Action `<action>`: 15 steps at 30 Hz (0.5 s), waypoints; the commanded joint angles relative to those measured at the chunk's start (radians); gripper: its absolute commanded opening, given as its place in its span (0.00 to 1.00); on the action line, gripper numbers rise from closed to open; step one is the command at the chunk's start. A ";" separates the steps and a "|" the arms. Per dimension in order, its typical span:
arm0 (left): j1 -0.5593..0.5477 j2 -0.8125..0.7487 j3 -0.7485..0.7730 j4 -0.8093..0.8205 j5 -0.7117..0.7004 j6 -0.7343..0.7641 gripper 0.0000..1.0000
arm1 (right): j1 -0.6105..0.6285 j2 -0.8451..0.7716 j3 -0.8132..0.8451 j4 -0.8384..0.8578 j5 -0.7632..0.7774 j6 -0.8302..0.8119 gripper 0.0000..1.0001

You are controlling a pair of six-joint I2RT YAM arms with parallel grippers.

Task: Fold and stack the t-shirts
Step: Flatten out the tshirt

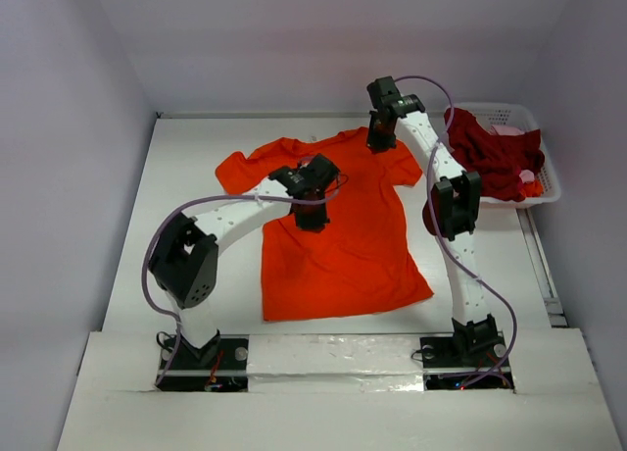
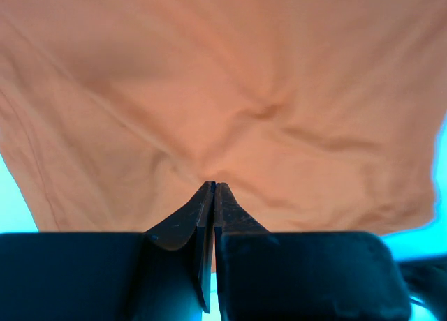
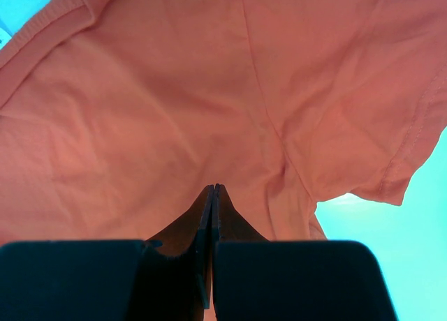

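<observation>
White bench (image 1: pixel 196 157) holds the orange shirt (image 1: pixel 362 255) spread flat, the crimson shirt (image 1: pixel 495 157) in the basket (image 1: pixel 547 181). Left gripper (image 1: pixel 312 220) and right gripper (image 1: pixel 377 140) are closed, tips above the orange cloth; dragging could bunch it and spoil the fold.

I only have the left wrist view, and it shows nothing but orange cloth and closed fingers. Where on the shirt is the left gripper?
Observer: The left gripper is over the chest of the orange t-shirt, which lies spread flat on the table.
Operator: Any other shirt in sight?
Observer: Yes, a dark red t-shirt lies crumpled in the white basket at the far right, spilling over its near rim.
</observation>
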 commanded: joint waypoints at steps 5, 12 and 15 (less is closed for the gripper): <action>-0.003 0.045 -0.173 0.065 0.002 -0.023 0.00 | -0.002 0.032 0.006 -0.052 -0.062 0.028 0.00; -0.003 0.054 -0.204 0.076 0.004 -0.014 0.00 | -0.011 0.046 0.009 -0.086 -0.086 0.031 0.00; -0.003 0.068 -0.210 0.080 0.022 -0.010 0.00 | -0.011 0.058 0.002 -0.101 -0.114 0.028 0.00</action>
